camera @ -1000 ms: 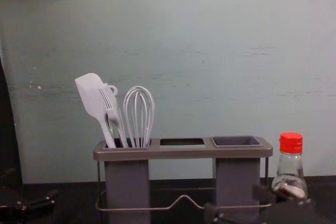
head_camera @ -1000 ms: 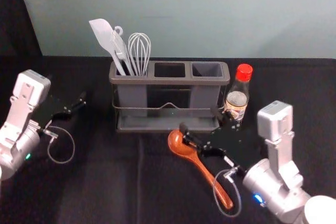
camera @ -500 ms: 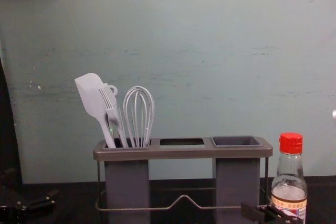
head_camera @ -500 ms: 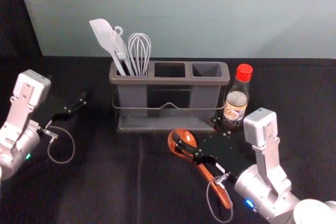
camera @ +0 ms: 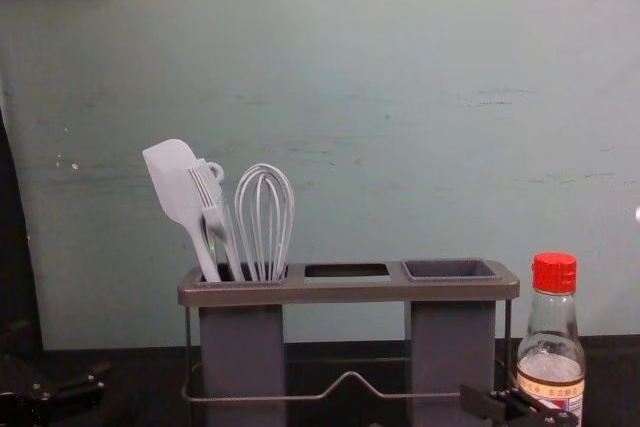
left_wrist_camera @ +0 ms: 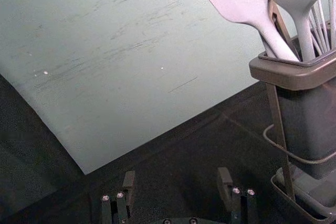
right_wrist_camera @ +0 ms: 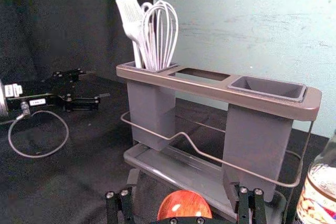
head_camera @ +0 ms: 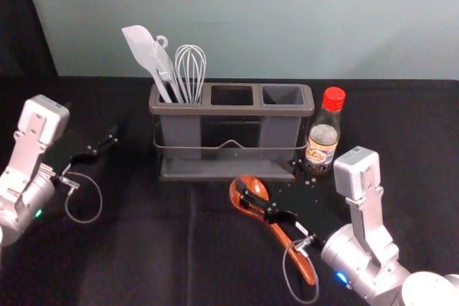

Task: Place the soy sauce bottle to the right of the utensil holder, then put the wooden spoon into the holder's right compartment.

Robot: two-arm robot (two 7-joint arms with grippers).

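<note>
Well, one bottle (head_camera: 323,142), one spoon (head_camera: 279,235).

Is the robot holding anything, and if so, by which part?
Nothing is held. The right gripper is open at the wooden spoon, with gaps on both sides of its bowl; the left gripper is open and empty.

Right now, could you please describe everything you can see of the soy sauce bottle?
The soy sauce bottle stands upright on the dark cloth, just right of the utensil holder. It looks like clear glass, with a ridged red cap, closed, a narrow neck widening downward, and a colourful printed label. The open right pincer is close by; I cannot tell whether they touch.
</note>
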